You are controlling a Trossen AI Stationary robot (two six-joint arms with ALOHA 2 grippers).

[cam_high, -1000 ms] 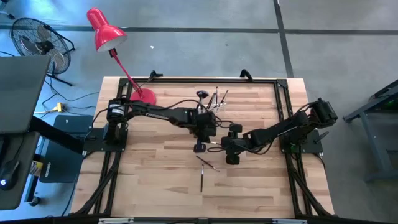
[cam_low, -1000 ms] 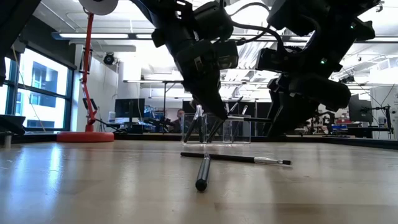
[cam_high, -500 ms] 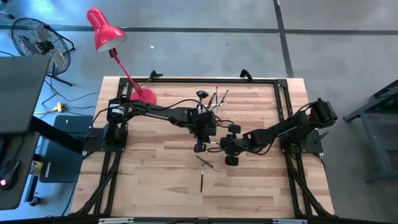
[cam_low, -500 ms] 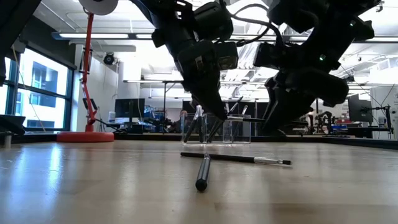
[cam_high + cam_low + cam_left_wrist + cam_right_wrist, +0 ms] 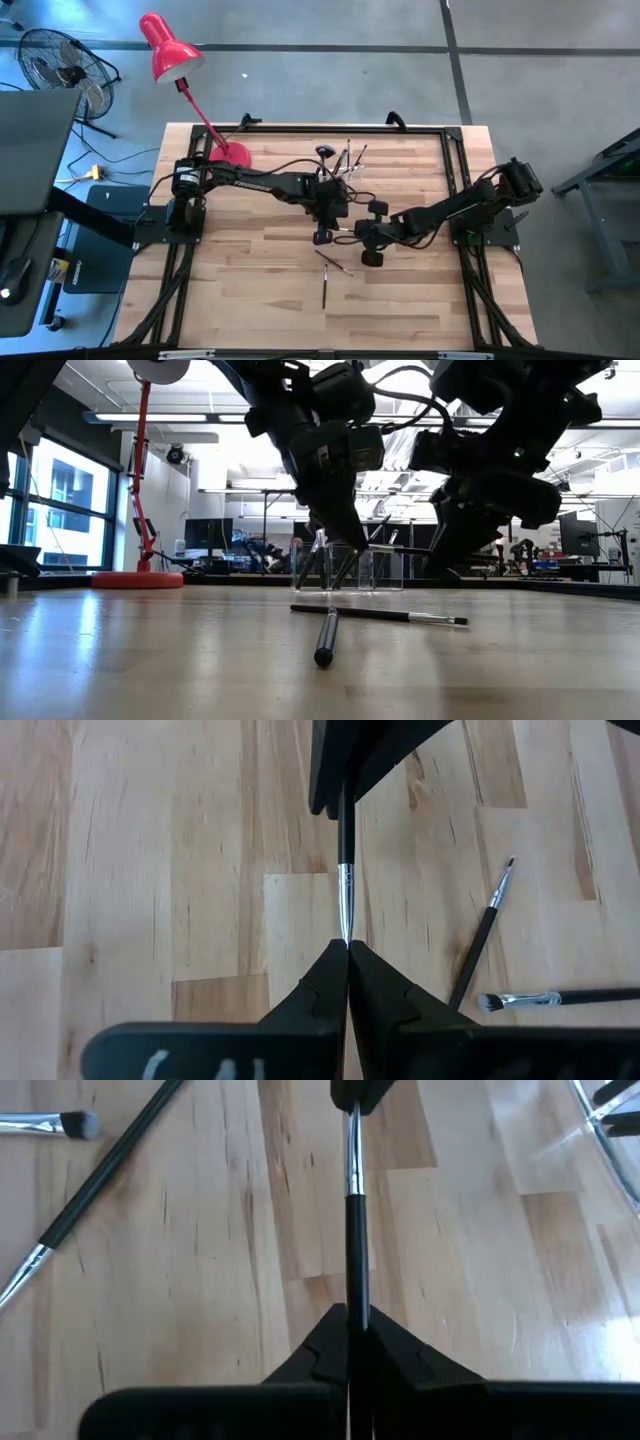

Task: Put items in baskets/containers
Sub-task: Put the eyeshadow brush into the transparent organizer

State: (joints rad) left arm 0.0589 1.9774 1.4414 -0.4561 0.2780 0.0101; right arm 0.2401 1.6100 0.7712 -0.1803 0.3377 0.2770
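Observation:
One thin brush [image 5: 340,231] with a dark handle and a silvery ferrule hangs level above the table's middle, between my two grippers. My left gripper [image 5: 347,944] is shut on its ferrule end, and my right gripper [image 5: 355,1320] is shut on its handle. Two more brushes [image 5: 335,262] [image 5: 325,291] lie flat on the wood, nearer the front edge. The clear holder [image 5: 346,162] stands behind the grippers with several brushes leaning in it. My left gripper pinches the tip of the brush's silvery ferrule end [image 5: 346,925] between its two fingers, which point along the brush. The brush is level and clear of the table [image 5: 400,549]. My right gripper pinches the dark handle [image 5: 356,1295] between its two fingers, coming from the table's right side. Its fingers also point along the brush. The ferrule end [image 5: 353,1160] runs on to the left gripper.
A red desk lamp stands on its round base [image 5: 228,153] at the table's far left. The two loose brushes [image 5: 380,615] [image 5: 326,635] lie just in front of the grippers. Bare wood runs along the near edge and both sides.
My right gripper's fingers have closed on the brush's handle. The brush has stayed level, and my left gripper has held its ferrule end.

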